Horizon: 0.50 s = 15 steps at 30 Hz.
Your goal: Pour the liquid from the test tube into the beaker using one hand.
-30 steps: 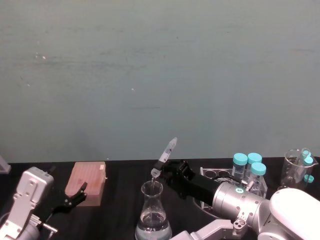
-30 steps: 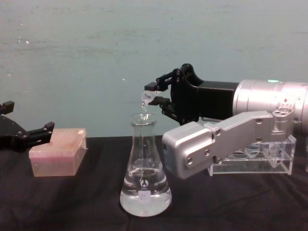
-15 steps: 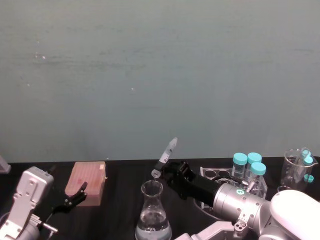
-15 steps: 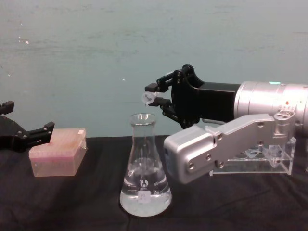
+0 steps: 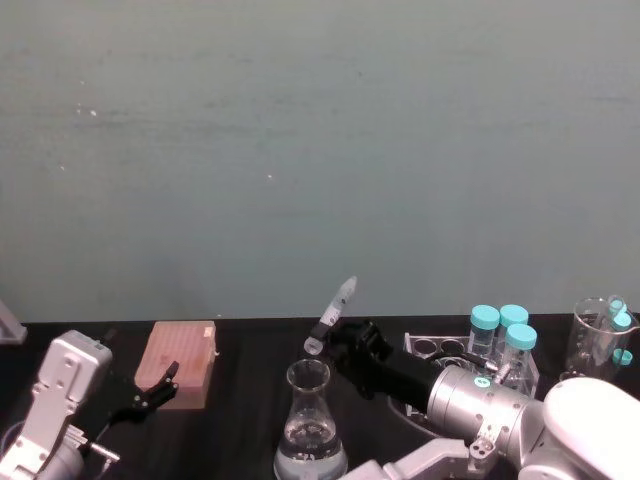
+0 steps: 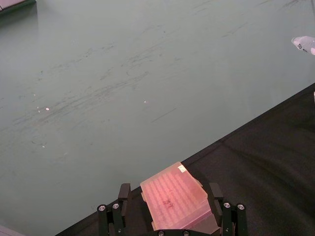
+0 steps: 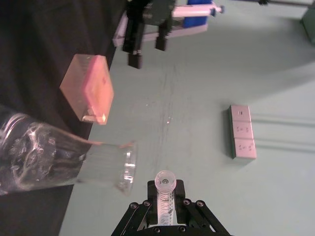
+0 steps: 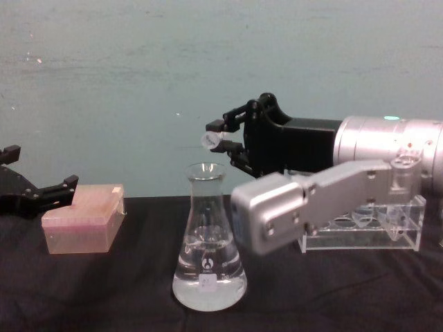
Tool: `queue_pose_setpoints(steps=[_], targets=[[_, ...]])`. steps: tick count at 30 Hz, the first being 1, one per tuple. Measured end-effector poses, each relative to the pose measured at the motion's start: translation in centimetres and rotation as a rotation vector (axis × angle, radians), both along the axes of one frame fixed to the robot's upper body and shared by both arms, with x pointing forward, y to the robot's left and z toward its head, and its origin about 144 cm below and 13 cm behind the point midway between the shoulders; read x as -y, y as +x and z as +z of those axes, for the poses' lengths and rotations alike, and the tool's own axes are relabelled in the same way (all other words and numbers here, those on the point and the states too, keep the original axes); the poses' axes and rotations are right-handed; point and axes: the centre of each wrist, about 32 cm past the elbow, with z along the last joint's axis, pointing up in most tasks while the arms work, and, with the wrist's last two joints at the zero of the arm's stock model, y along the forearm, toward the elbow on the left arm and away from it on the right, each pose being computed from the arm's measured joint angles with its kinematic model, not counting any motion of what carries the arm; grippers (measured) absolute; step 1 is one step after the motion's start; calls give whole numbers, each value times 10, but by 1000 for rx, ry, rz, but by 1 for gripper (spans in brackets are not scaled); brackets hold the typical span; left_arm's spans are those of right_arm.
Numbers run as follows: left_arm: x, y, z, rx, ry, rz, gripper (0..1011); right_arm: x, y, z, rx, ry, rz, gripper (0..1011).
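Observation:
My right gripper [image 8: 218, 137] [image 5: 336, 335] is shut on the test tube [image 8: 211, 140] [image 5: 333, 312] [image 7: 165, 195]. It holds the tube tilted, mouth down and a little above and just right of the beaker's lip. The beaker [image 8: 208, 242] [image 5: 309, 425] [image 7: 64, 162] is a clear conical flask. It stands upright on the black table with clear liquid [image 8: 208, 278] in its base. No stream runs from the tube. My left gripper [image 5: 150, 392] [image 6: 167, 216] [image 8: 41, 194] hovers open at the left, by the pink box.
A pink tip box [image 5: 180, 360] [image 8: 83, 218] lies at the left. A clear acrylic rack [image 8: 360, 228] with teal-capped tubes [image 5: 500, 325] stands at the right behind my right arm. Another glass vessel [image 5: 598, 340] sits far right.
A second ago the tube's mouth was just above the beaker's lip and liquid was running in. The right gripper has since kept the tube in nearly the same place, and the stream has stopped.

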Motion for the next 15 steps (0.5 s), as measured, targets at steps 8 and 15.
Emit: queue_pose_setpoints(steps=[8, 15], targets=[[0, 0, 0, 0, 0, 0, 1000, 1, 2, 8, -163, 188, -14, 194], [0, 0, 0, 0, 0, 0, 1000, 3, -3, 13, -317, 434, -52, 194]])
